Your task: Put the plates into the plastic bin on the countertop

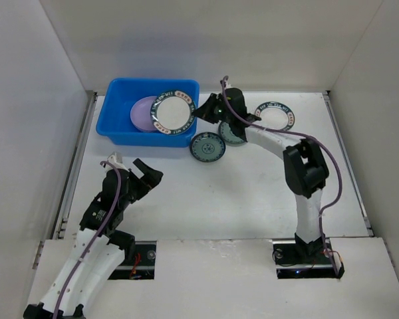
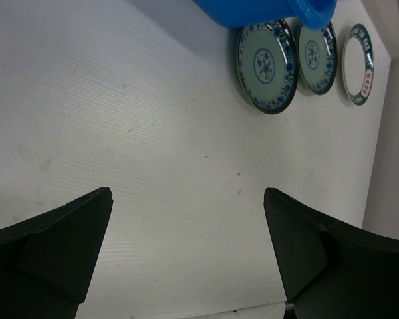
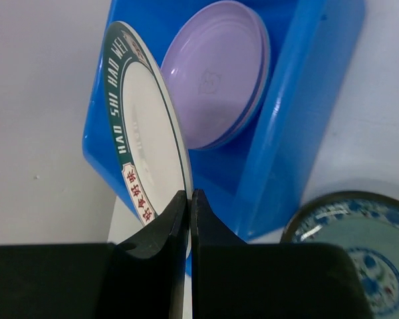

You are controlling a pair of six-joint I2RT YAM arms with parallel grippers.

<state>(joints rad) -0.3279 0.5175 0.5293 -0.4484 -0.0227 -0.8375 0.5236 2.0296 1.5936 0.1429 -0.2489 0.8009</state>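
— Over the plastic bin (image 1: 118,101), the right gripper (image 1: 197,110) is pinching the white-centred plate (image 1: 173,113) by its rim.
— It's hanging partly above the lavender plate (image 1: 139,114); I'd be lowering it tilted before releasing.

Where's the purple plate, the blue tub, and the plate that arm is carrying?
lavender plate (image 3: 216,76): right wrist view, on its centre.
blue bin (image 1: 120,134): top view, on its near wall.
held plate (image 1: 173,113): top view, on its white centre.

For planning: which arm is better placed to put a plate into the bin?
Right: the right gripper pinches the dark-rimmed white plate above the blue plastic bin; the left gripper is open and empty.
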